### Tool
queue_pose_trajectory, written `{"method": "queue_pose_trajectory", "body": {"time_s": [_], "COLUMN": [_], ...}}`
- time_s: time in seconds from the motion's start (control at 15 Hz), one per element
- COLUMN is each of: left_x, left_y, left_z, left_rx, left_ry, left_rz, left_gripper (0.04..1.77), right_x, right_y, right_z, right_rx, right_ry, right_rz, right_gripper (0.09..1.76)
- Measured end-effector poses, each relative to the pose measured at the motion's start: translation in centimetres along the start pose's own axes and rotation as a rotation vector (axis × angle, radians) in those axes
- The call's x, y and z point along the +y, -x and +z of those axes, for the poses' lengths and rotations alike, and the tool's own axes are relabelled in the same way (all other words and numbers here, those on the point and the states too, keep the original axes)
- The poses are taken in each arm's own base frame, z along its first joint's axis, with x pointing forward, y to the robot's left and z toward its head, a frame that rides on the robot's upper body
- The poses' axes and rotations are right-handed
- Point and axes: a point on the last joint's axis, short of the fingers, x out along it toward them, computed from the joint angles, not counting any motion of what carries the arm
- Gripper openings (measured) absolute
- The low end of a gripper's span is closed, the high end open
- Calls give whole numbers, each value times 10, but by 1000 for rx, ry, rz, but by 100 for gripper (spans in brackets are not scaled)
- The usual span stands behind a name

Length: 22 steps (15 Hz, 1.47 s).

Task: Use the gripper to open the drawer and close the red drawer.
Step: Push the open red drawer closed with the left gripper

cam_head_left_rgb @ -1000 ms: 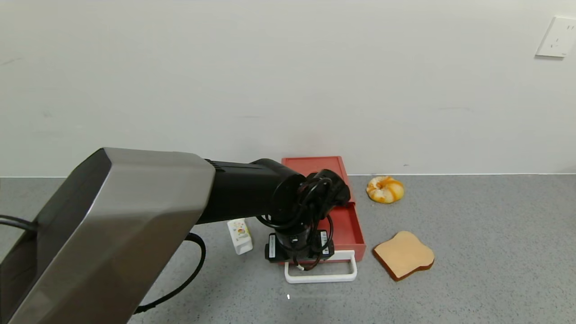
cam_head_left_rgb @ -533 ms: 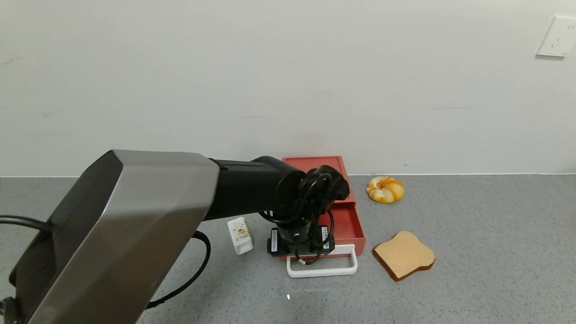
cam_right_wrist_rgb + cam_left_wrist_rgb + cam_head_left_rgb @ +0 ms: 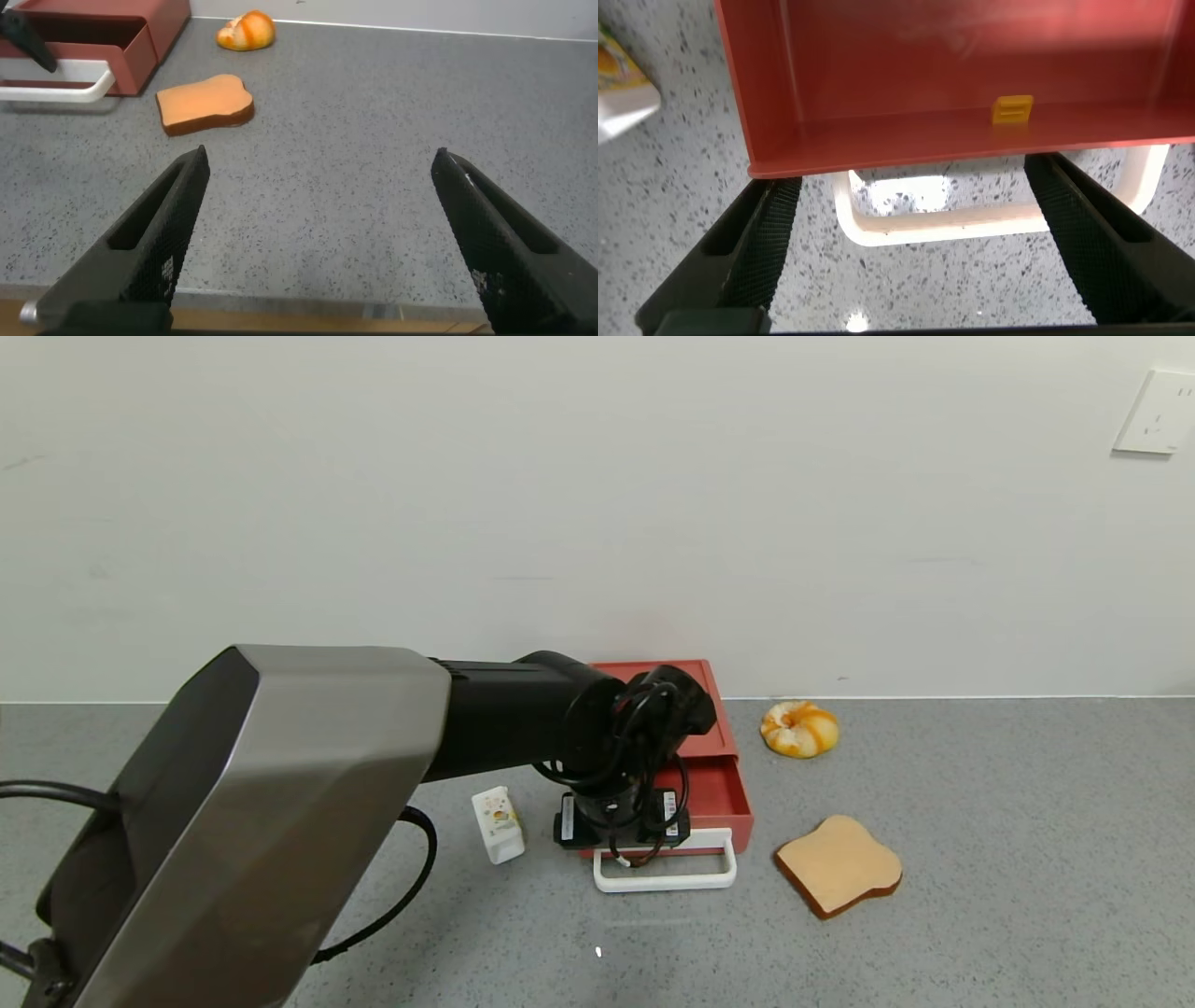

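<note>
Red drawer stands part open, so we push squarely on its front panel, left tool spread wide.

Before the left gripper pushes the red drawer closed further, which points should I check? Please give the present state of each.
1. Left gripper fingers open, straddling the white handle: ok.
2. Drawer partly open: ok.
3. Drawer holds only a small yellow piece: ok.
4. Bread slice beside the drawer, not touching: ok.
5. Small carton apart from the drawer: ok.
6. Right gripper far off, open: ok.
</note>
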Motion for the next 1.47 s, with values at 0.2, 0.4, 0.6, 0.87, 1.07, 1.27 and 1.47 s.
{"method": "queue_pose_trajectory", "body": {"time_s": [0.2,0.4,0.6,0.87,1.07,1.27,1.47], "left_x": [1,2,1,3,5,5,6], "left_y": [-3,-6,-8,-13,-15,-16,-17], "left_z": [5,9,16,20,22,26,30], "left_rx": [-11,-17,-56,-75,-82,-102,-126], "left_ry": [-6,-12,-17,-28,-36,-40,-48], "left_rz": [-1,-2,-25,-32,-32,-41,-52], "left_gripper": [172,172,172,172,172,172,172], "right_x": [0,0,0,0,0,0,0], "right_y": [0,0,0,0,0,0,0], "right_z": [0,0,0,0,0,0,0], "right_rx": [0,0,0,0,0,0,0], "right_ry": [0,0,0,0,0,0,0], "right_rz": [0,0,0,0,0,0,0], "right_gripper": [174,174,174,174,174,174,174]}}
